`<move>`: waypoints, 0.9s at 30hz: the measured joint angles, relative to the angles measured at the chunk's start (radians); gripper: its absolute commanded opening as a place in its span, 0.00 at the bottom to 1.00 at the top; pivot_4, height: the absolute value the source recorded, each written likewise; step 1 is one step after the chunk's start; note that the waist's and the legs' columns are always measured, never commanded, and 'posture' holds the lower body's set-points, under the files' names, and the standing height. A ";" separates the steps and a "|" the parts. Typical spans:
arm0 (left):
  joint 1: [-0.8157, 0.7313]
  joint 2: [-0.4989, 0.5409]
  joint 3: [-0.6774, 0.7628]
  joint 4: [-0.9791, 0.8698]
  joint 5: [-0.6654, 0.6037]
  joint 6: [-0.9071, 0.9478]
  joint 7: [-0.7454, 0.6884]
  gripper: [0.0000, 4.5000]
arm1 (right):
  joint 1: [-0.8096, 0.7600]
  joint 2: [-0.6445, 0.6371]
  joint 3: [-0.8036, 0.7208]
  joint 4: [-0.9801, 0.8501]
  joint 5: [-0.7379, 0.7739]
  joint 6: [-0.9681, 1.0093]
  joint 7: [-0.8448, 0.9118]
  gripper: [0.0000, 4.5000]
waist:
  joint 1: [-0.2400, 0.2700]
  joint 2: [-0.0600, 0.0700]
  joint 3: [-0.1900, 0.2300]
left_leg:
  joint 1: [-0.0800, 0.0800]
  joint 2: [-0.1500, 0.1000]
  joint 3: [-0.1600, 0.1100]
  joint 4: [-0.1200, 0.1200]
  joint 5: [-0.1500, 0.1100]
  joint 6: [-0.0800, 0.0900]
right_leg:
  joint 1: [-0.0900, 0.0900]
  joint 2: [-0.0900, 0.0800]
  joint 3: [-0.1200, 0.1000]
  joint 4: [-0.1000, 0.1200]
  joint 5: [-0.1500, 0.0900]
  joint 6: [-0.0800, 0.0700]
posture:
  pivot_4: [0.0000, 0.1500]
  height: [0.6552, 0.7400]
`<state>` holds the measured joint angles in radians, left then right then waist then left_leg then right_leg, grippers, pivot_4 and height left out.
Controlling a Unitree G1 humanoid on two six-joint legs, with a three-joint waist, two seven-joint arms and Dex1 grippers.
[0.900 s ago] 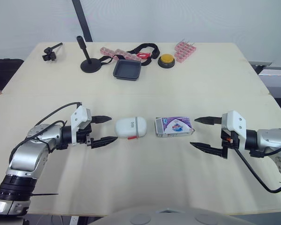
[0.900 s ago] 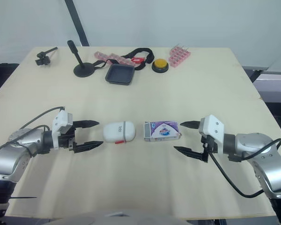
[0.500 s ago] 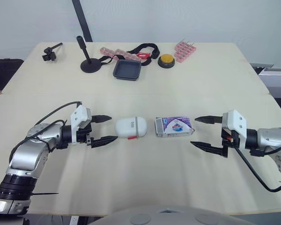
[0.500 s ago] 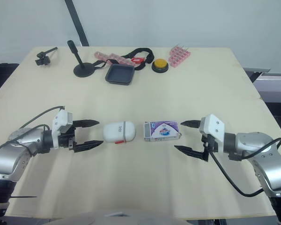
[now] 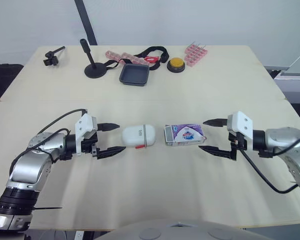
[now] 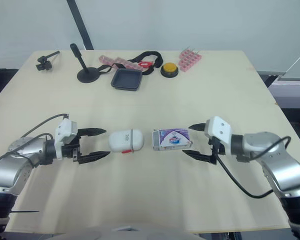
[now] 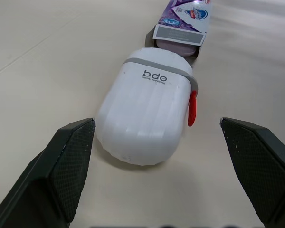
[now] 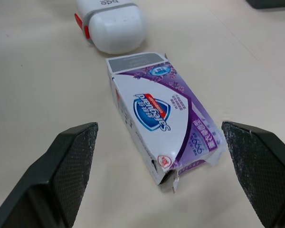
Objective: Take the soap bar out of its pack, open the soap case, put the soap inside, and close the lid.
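While spread wide, flanking soap case (image 5: 139, 135) and pack (image 5: 184, 135) with left hand (image 5: 119, 137), right hand (image 5: 202, 134); glimpsing soap bar (image 7: 173, 47) inside from left wrist

Soap bar (image 7: 173, 47) mostly hidden inside pack (image 8: 166, 114), just its pale end peeking out. Soap case (image 8: 114, 28) cut off at frame edge, right wrist view.

Silver arms (image 5: 27, 167), white wrists (image 5: 85, 125), black cables (image 5: 65, 116)

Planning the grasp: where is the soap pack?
Left eye view: the soap pack lies mid-table, just right of the soap case, the open right gripper at its right end.
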<state>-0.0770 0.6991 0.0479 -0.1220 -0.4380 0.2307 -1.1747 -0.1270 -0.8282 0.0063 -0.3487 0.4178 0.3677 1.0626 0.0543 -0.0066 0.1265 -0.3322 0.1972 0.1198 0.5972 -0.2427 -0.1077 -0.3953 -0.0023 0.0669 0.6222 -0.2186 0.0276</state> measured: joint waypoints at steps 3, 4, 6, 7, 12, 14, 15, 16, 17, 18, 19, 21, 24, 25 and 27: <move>0.002 -0.007 -0.010 -0.001 0.001 -0.004 0.008 0.99 | -0.076 -0.002 0.039 0.048 -0.008 -0.006 0.050 1.00 | 0.000 0.000 0.000 | -0.001 0.000 0.000 0.001 0.000 0.000 | 0.000 0.000 0.000 0.000 0.000 0.000 | 1.00 1.00; 0.004 -0.009 -0.011 -0.001 0.000 -0.004 0.012 0.99 | -0.100 -0.003 0.054 0.070 -0.018 -0.014 0.067 1.00 | 0.000 0.000 0.000 | -0.001 0.000 0.000 0.001 0.000 0.000 | 0.000 0.000 0.000 0.001 0.000 0.000 | 1.00 1.00; 0.008 -0.017 -0.012 -0.005 0.000 -0.003 0.019 0.99 | -0.151 -0.003 0.085 0.126 -0.039 -0.028 0.103 1.00 | 0.000 0.000 0.000 | -0.001 0.000 0.000 0.002 0.000 0.000 | -0.001 0.000 0.000 0.001 0.000 0.000 | 1.00 1.00; 0.014 -0.017 -0.012 -0.011 0.000 -0.003 0.023 0.99 | -0.177 -0.003 0.102 0.161 -0.046 -0.038 0.123 1.00 | -0.001 0.000 0.000 | -0.001 0.000 0.000 0.002 0.000 0.000 | -0.001 0.000 0.000 0.002 0.000 0.000 | 1.00 1.00; 0.050 -0.031 -0.006 -0.056 -0.006 -0.006 0.046 0.99 | -0.263 -0.001 0.167 0.316 -0.105 -0.106 0.213 1.00 | 0.000 0.000 0.000 | -0.003 0.000 0.000 0.003 0.000 0.001 | -0.002 0.000 0.000 0.003 0.000 0.000 | 1.00 1.00; 0.057 -0.033 -0.005 -0.076 -0.003 -0.012 0.059 0.99 | -0.292 0.006 0.186 0.372 -0.125 -0.142 0.239 1.00 | 0.000 0.000 0.000 | -0.003 0.000 0.000 0.004 0.000 0.001 | -0.003 0.000 0.000 0.005 0.000 0.000 | 1.00 1.00; 0.063 -0.033 -0.005 -0.085 0.000 -0.019 0.062 0.99 | -0.305 0.012 0.190 0.393 -0.136 -0.156 0.250 1.00 | 0.000 0.000 0.000 | -0.003 0.000 0.000 0.005 0.000 0.001 | -0.003 0.000 0.000 0.005 0.000 0.000 | 1.00 1.00; 0.067 -0.033 -0.006 -0.089 0.001 -0.026 0.065 0.99 | -0.318 0.016 0.195 0.413 -0.145 -0.167 0.260 1.00 | 0.000 0.000 0.000 | -0.003 0.000 0.000 0.005 0.000 0.001 | -0.003 0.000 0.000 0.006 0.000 0.000 | 1.00 1.00; 0.071 -0.033 -0.006 -0.089 0.002 -0.029 0.067 0.99 | -0.326 0.019 0.200 0.424 -0.152 -0.174 0.267 1.00 | 0.000 0.000 0.000 | -0.003 0.001 0.000 0.006 0.000 0.001 | -0.003 0.000 0.000 0.006 0.000 -0.001 | 1.00 1.00; 0.075 -0.033 -0.006 -0.089 0.006 -0.031 0.070 0.99 | -0.338 0.024 0.211 0.439 -0.159 -0.182 0.275 1.00 | -0.001 0.000 0.000 | -0.003 0.001 0.000 0.006 0.000 0.001 | -0.003 0.000 0.000 0.007 0.000 -0.001 | 1.00 1.00; 0.076 -0.033 -0.008 -0.089 0.009 -0.033 0.073 0.99 | -0.344 0.030 0.217 0.450 -0.163 -0.189 0.277 1.00 | -0.001 0.000 0.000 | -0.004 0.001 0.000 0.007 0.000 0.001 | -0.004 0.000 0.000 0.008 0.000 -0.001 | 1.00 1.00; 0.078 -0.033 -0.009 -0.090 0.014 -0.039 0.078 0.99 | -0.354 0.047 0.228 0.471 -0.182 -0.199 0.284 1.00 | 0.000 0.000 0.000 | -0.005 0.001 0.000 0.009 0.000 0.001 | -0.005 0.000 0.000 0.009 0.000 -0.001 | 1.00 1.00; 0.082 -0.033 -0.009 -0.090 0.017 -0.044 0.084 0.99 | -0.356 0.051 0.235 0.489 -0.195 -0.201 0.297 1.00 | 0.004 0.000 0.000 | -0.005 0.001 0.000 0.010 0.000 0.001 | -0.005 -0.001 0.000 0.010 0.000 -0.001 | 1.00 1.00; 0.082 -0.033 -0.009 -0.090 0.018 -0.045 0.084 0.99 | -0.356 0.053 0.240 0.489 -0.197 -0.202 0.300 1.00 | 0.004 0.000 0.000 | -0.005 0.001 0.000 0.010 0.000 0.001 | -0.005 -0.001 0.000 0.010 0.000 -0.001 | 1.00 1.00; 0.082 -0.033 -0.010 -0.090 0.018 -0.047 0.086 0.99 | -0.357 0.068 0.249 0.489 -0.205 -0.202 0.302 1.00 | 0.002 0.000 0.000 | -0.005 0.001 0.001 0.010 0.000 0.002 | -0.006 -0.001 0.000 0.011 -0.001 -0.001 | 1.00 1.00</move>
<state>0.0054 0.6660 0.0381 -0.2116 -0.4201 0.1837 -1.0884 -0.4836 -0.7607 0.2555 0.1407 0.2130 0.1655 1.3650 0.0565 -0.0066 0.1265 -0.3373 0.1984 0.1203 0.6076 -0.2422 -0.1062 -0.4008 -0.0029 0.0665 0.6329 -0.2191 0.0265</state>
